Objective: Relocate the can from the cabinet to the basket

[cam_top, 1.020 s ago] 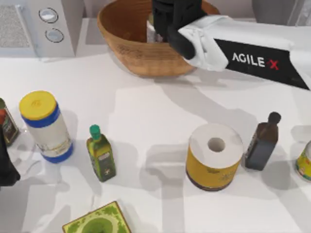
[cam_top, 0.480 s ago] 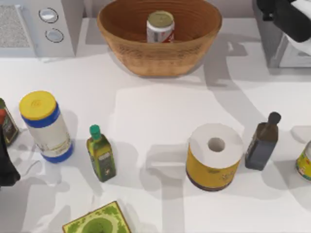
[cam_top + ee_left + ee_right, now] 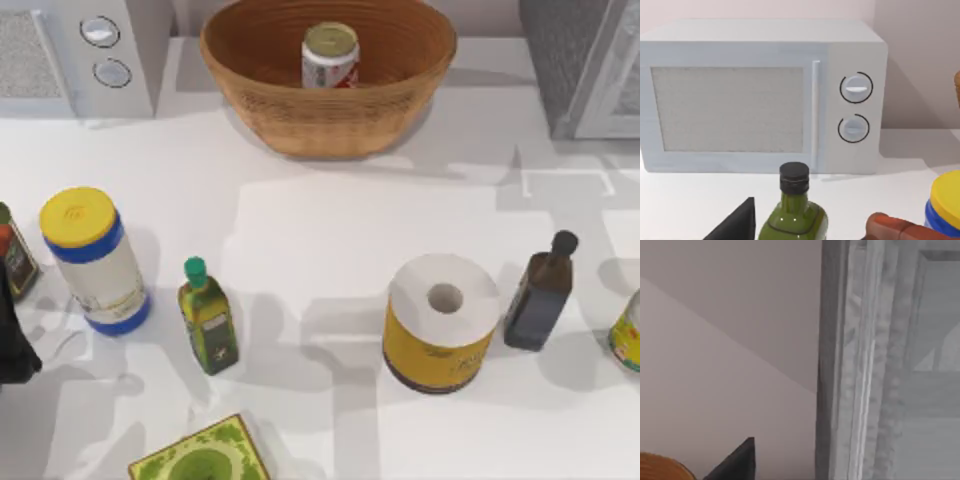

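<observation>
Now the can (image 3: pixel 330 55) stands upright inside the basket (image 3: pixel 270 100) at the table's far middle, well apart from the cabinet (image 3: pixel 575 60) at the far right. Whether either gripper's fingers are wide or narrow cannot be told.

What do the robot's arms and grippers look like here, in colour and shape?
The left arm is a bulky matte black shape at the table's left edge. The wrist views show a black pointed wedge of the left gripper and of the right gripper.
</observation>
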Robot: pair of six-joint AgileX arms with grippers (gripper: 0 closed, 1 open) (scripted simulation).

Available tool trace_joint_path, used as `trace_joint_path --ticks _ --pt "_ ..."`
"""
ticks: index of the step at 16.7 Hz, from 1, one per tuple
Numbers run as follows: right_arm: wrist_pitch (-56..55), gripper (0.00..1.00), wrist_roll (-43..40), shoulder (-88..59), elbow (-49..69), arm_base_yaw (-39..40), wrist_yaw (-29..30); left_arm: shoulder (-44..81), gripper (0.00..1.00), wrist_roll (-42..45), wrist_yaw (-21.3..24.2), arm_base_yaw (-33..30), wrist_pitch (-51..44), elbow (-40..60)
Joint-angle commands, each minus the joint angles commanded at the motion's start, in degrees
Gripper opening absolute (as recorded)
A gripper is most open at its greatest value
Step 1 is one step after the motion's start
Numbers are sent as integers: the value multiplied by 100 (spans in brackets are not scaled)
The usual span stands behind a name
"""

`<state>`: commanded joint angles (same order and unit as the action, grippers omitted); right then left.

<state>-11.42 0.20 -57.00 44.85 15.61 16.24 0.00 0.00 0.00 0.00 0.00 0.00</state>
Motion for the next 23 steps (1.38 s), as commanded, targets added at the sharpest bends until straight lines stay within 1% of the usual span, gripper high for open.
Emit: trace_joint_path --ticks 6,11,15,21,23 --pt "650 100 -11 3221 -2538 -876 -920 0 100 0 0 0 0 0" --pt "1025 100 -19 5115 -4031 -1390 -1454 0 100 0 0 0 0 0" --pt "1142 100 -20 5700 -4485 -1560 -1624 0 100 0 0 0 0 0" --pt "1134 100 -20 5677 -4471 -1545 -1618 0 100 0 0 0 0 0" --pt "968 100 -18 5499 -4345 -1613 -1784 0 100 0 0 0 0 0"
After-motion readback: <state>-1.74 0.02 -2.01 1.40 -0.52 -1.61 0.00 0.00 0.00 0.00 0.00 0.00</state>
